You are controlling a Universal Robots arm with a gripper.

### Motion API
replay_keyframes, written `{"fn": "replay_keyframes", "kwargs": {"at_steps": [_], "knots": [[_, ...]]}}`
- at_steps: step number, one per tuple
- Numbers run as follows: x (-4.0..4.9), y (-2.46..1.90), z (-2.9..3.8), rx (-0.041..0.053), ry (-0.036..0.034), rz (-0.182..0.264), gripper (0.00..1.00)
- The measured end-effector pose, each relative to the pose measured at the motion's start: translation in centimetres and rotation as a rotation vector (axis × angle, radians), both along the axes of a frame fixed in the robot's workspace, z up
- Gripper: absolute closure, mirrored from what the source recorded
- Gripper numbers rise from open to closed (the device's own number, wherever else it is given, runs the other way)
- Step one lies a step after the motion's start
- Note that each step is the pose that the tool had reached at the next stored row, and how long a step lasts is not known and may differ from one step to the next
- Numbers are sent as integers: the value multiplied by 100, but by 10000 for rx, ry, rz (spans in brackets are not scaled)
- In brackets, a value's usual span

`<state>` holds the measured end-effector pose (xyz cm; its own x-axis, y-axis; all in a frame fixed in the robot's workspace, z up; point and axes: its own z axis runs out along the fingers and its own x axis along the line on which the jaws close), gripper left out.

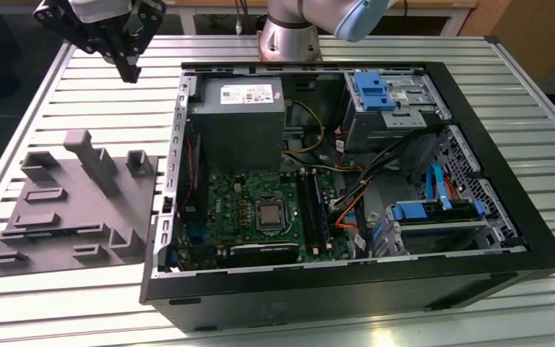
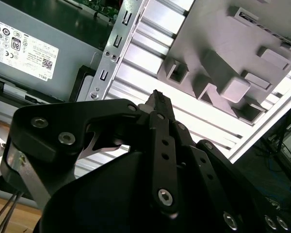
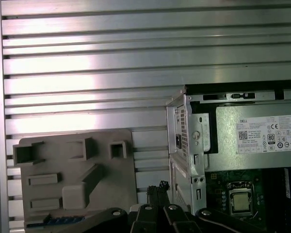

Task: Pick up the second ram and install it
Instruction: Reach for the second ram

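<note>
At 9 o'clock of the case, the plate seats a dark strip, probably the ram, in its near slot, presumably for a clean pick. At 12 o'clock of the plate hovers the gripper, fingers together, empty.

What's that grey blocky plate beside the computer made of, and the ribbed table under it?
The grey plate looks like moulded plastic: even matt grey, rounded blocks and pockets, no glare. The table looks like bare aluminium: silvery grooved slats with bright streaks of reflected light. Both are guesses from look alone.
</note>
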<state>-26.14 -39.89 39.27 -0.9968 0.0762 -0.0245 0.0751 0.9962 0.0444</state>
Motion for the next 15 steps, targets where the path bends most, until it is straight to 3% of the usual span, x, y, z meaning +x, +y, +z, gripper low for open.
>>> {"fn": "replay_keyframes", "kwargs": {"at_steps": [15], "knots": [[-43, 0, 0, 0, 0, 1, 89]]}}
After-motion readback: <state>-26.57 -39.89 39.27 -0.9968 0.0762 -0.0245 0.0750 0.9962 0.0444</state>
